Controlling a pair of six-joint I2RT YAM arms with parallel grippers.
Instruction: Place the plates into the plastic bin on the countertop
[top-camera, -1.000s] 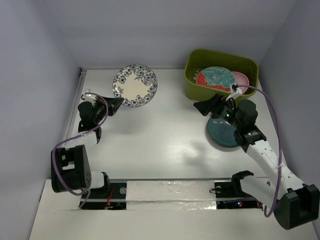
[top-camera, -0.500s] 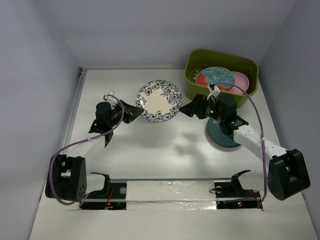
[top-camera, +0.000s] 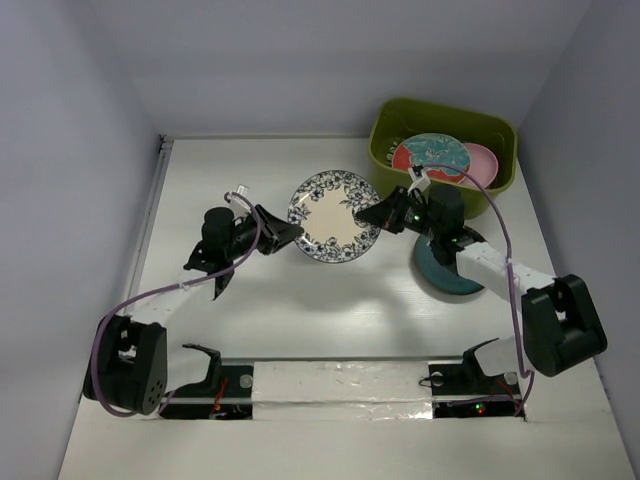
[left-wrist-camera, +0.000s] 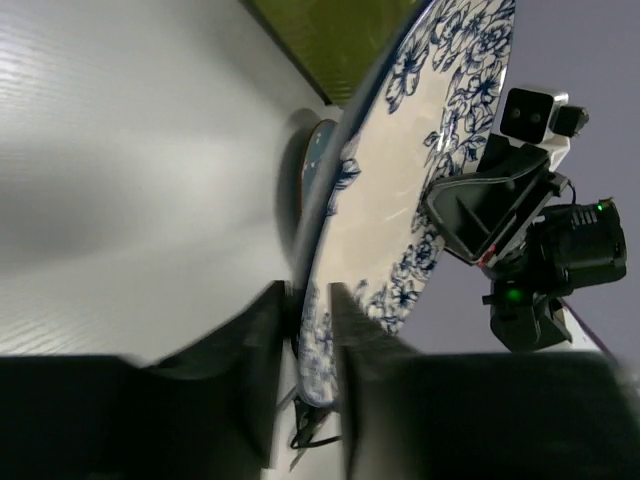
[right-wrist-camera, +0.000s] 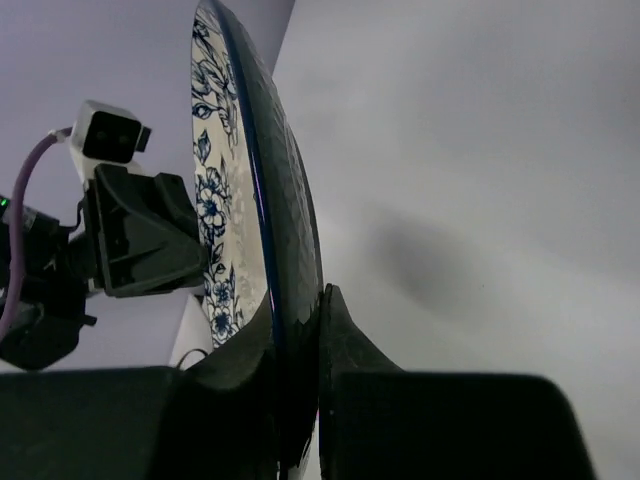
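Observation:
The white plate with a dark floral rim (top-camera: 335, 215) (left-wrist-camera: 420, 160) (right-wrist-camera: 222, 200) hangs tilted above the countertop (top-camera: 300, 295), between both arms. My right gripper (top-camera: 365, 217) (right-wrist-camera: 298, 305) is shut on its right rim. My left gripper (top-camera: 293, 232) (left-wrist-camera: 310, 295) straddles the left rim, jaws parted with a thin gap beside the plate. A dark teal plate (top-camera: 450, 270) lies flat on the countertop under the right arm. The olive-green plastic bin (top-camera: 445, 108) at the back right holds a red-and-teal floral plate (top-camera: 432, 155) and a pink plate (top-camera: 485, 160).
Pale lilac walls (top-camera: 80, 150) close in the countertop on the left, back and right. The right arm's purple cable (top-camera: 505, 215) loops over the bin's front edge. Both arm bases sit along the near edge (top-camera: 340, 380).
The left arm carried the floral plate from the back left to the middle. The right gripper left the bin's front left corner, reached over and shut on the plate's rim; the left jaws loosened.

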